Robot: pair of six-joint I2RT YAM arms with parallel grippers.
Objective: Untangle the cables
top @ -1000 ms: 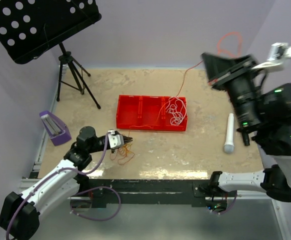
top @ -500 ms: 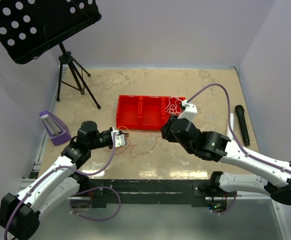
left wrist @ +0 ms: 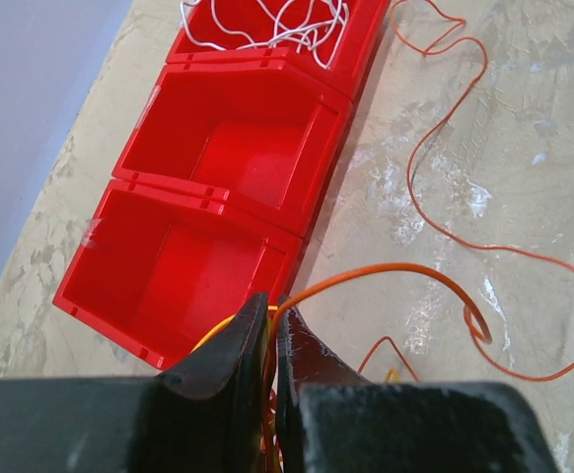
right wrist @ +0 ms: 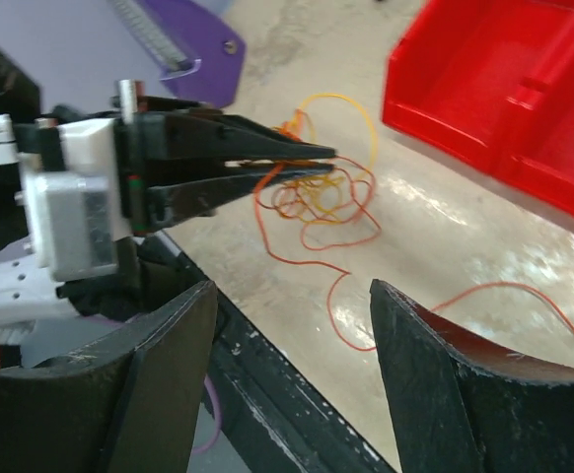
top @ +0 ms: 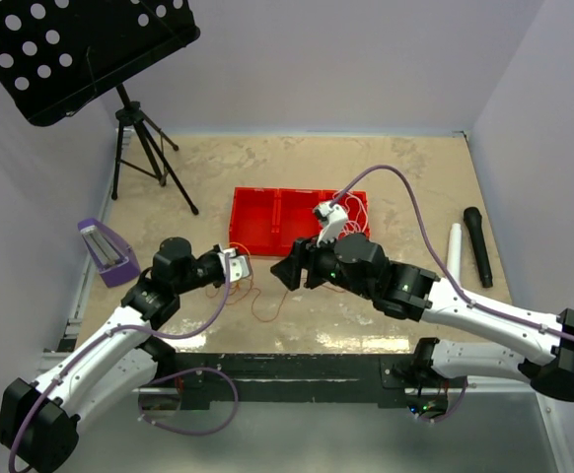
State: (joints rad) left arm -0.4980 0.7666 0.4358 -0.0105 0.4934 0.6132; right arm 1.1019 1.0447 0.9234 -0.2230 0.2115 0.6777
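Observation:
My left gripper is shut on a thin orange cable, which passes between its fingers and trails in loops over the table. A small tangle of orange and yellow cables hangs at those fingertips, just in front of the red three-compartment bin. A white cable lies bunched in the bin's right compartment. My right gripper is open and holds nothing. It is well above the table, just right of the tangle and pointing at the left gripper.
A black music stand on a tripod stands at the back left. A purple object lies by the left wall. A white microphone and a black microphone lie at the right.
The right arm came down from high at the right, then moved left toward the tangle, and its jaws opened. The left gripper kept its hold on the orange cable.

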